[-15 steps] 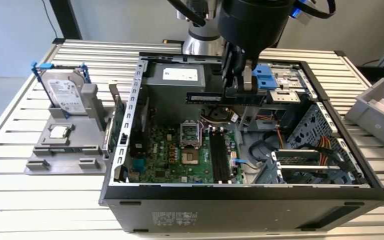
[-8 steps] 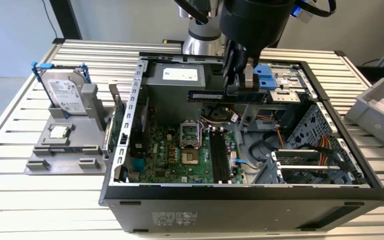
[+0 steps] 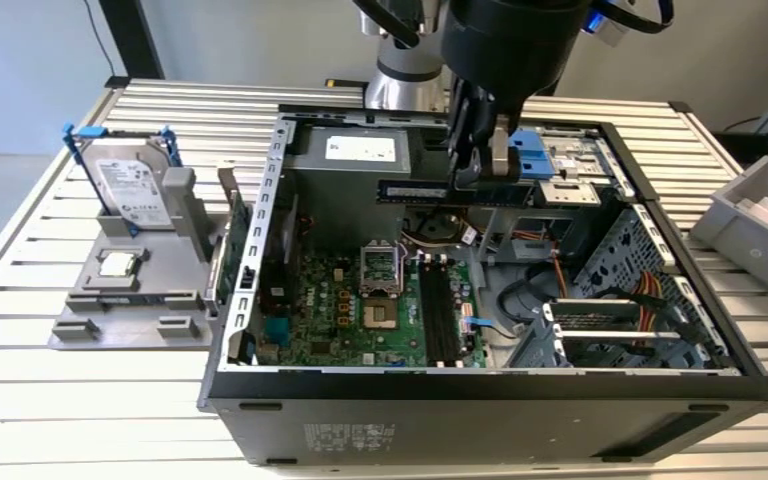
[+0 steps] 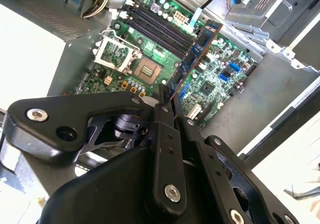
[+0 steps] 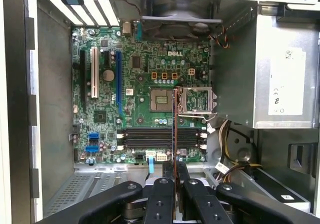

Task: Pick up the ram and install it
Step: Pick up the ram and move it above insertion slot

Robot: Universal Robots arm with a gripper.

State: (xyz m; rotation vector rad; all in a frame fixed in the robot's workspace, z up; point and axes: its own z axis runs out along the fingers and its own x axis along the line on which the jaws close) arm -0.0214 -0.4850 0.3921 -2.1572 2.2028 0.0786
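in the exterior view, the ram (image 3: 454,192) is held level and lengthwise above the open computer case (image 3: 491,420), clamped near its middle between the fingers (image 3: 466,148). it is kept over the inside of the case, clear of the black memory slots (image 3: 440,310) on the motherboard (image 3: 344,300) below. on the tabletop (image 3: 37,420), at the exterior view's left of the case, a hard drive (image 3: 131,185) in a blue frame is stood upright in a grey holder (image 3: 124,320). a green expansion card (image 3: 236,250) is set on edge just beside the case wall. a grey bin (image 3: 758,225) is seen at the exterior view's right.

in the second wrist view, the ram (image 4: 197,51) is seen stretching away from the fingers (image 4: 165,134) that are closed on it, its blue-green face and chips turned to the camera. it is hung above the motherboard, beside the cpu socket (image 4: 145,71).

in the first wrist view, the ram (image 5: 174,129) is seen edge-on as a thin line between the fingers (image 5: 162,199), which are pressed on it from both sides. it is lined across the memory slots (image 5: 162,138) and is seated in none of them. a power supply (image 5: 280,84) is seen beside the board.
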